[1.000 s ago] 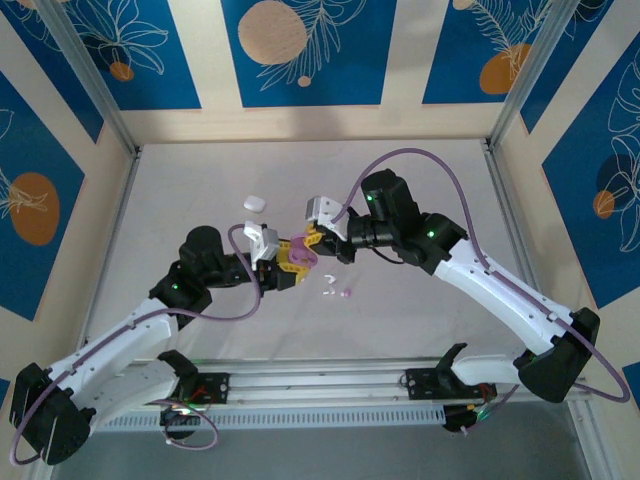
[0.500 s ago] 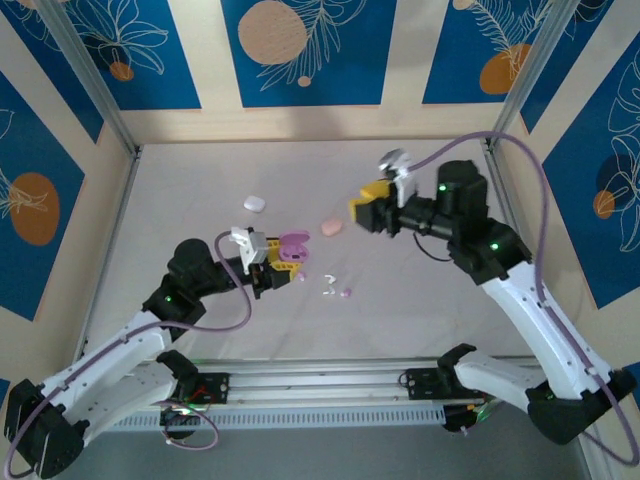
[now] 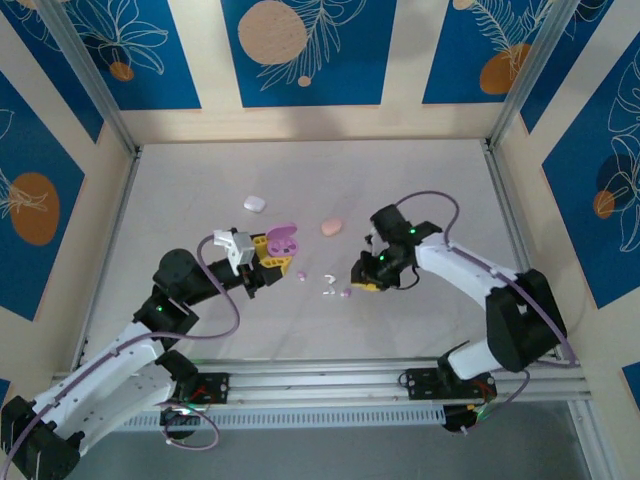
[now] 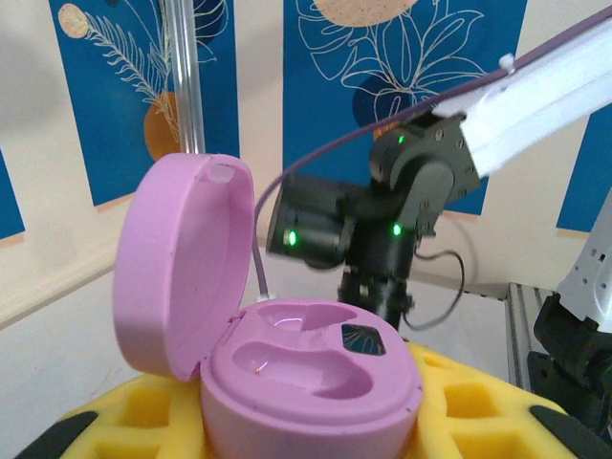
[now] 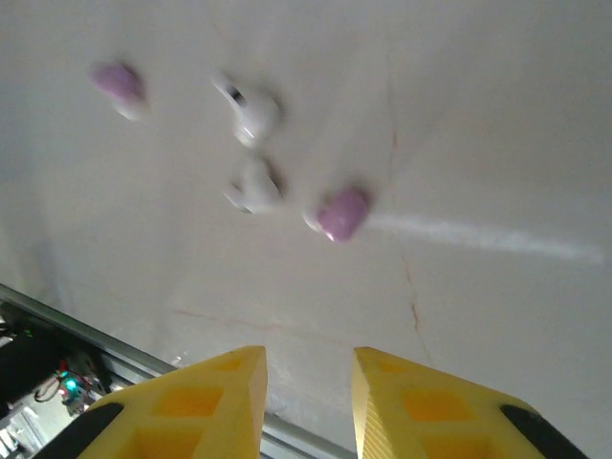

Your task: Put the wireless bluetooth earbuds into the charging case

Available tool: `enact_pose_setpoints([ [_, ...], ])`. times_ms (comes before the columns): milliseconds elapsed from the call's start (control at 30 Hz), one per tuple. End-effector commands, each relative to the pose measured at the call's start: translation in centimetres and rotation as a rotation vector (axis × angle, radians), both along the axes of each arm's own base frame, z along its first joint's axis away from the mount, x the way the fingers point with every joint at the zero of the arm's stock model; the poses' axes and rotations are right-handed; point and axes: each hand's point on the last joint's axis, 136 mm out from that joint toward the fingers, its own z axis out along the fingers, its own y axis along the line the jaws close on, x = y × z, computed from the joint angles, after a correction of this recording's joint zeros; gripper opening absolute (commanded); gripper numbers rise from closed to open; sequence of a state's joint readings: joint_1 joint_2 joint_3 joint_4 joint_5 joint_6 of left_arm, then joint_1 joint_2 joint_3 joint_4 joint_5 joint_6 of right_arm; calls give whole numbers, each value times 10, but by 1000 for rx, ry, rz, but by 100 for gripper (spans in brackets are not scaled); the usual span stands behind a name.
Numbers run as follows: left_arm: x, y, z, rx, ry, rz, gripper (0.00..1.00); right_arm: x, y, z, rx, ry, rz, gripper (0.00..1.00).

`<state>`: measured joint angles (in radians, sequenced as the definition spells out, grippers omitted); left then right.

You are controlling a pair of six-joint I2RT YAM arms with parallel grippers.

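Right fingers (image 5: 225,392) swung down near purple earbud (image 5: 341,212); left fingers (image 4: 143,416) clamp open case (image 4: 306,359).

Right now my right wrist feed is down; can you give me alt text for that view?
Yellow fingers of the right gripper stand apart and empty over the white table. Ahead lie, loose, a purple earbud nearest, two white earbuds beyond, and a second purple earbud at upper left.
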<state>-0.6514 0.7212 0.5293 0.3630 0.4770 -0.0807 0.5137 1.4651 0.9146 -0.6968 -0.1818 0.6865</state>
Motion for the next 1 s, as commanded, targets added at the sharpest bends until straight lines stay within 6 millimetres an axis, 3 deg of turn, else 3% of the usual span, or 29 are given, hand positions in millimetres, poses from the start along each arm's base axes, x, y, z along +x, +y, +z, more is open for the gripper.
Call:
enact_pose_setpoints([
  [0,-5,0,8,-35,-16,-12,26,-1,11,-13,25,65,-80,30],
  [467,-2,-2,0,-13,-6,-11,27,7,17,-47,12,118,-105,26],
  [967,1,-4,-3,0,3,-8,27,18,24,-57,4,112,-74,25],
])
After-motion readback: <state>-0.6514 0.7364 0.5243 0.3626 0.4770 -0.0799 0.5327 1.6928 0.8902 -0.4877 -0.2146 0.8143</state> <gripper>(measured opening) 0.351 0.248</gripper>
